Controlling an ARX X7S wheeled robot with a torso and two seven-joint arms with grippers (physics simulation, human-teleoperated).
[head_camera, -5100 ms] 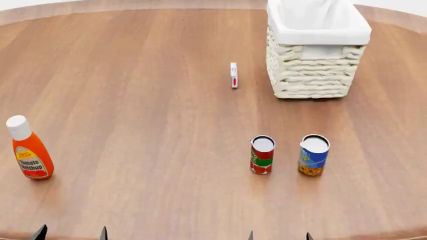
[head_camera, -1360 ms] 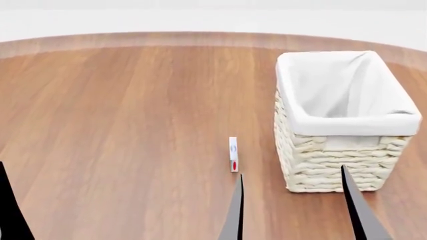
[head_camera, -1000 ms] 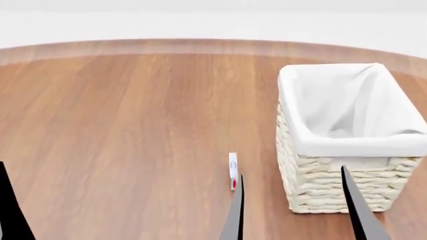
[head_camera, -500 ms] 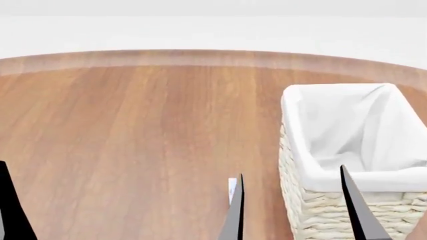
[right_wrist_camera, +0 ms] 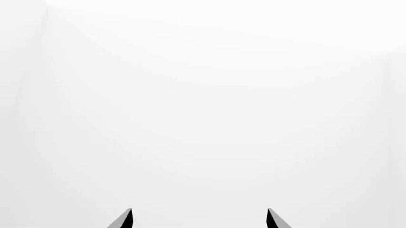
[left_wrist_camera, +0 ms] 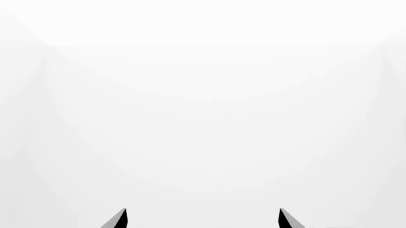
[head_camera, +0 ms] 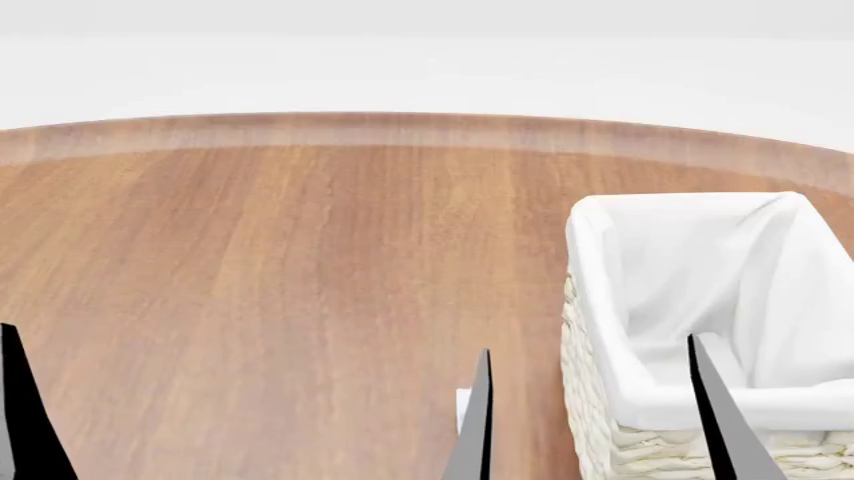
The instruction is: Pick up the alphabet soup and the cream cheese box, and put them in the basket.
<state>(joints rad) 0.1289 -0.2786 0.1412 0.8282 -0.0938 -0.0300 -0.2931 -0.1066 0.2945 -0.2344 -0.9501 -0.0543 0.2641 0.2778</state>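
The cream-white wicker basket (head_camera: 597,300) with its white liner stands at the right of the wooden table in the head view. Only a white sliver of the cream cheese box (head_camera: 462,407) shows, just left of the basket and partly behind a dark fingertip. My right gripper (head_camera: 589,345) is open, its two fingers rising in front of the basket's near side. One finger (head_camera: 23,420) of my left gripper shows at the left edge. Both wrist views show only white space beyond the open left gripper (left_wrist_camera: 202,211) and right gripper (right_wrist_camera: 199,211). The alphabet soup is out of view.
The round wooden table (head_camera: 267,260) stretches to its far curved edge (head_camera: 400,130), with white floor or wall beyond. Nothing else stands on the visible part of the table.
The head view has tilted upward: basket and cream cheese box have slid down the picture, and more of the table's far edge shows. The fingers keep their places in the view.
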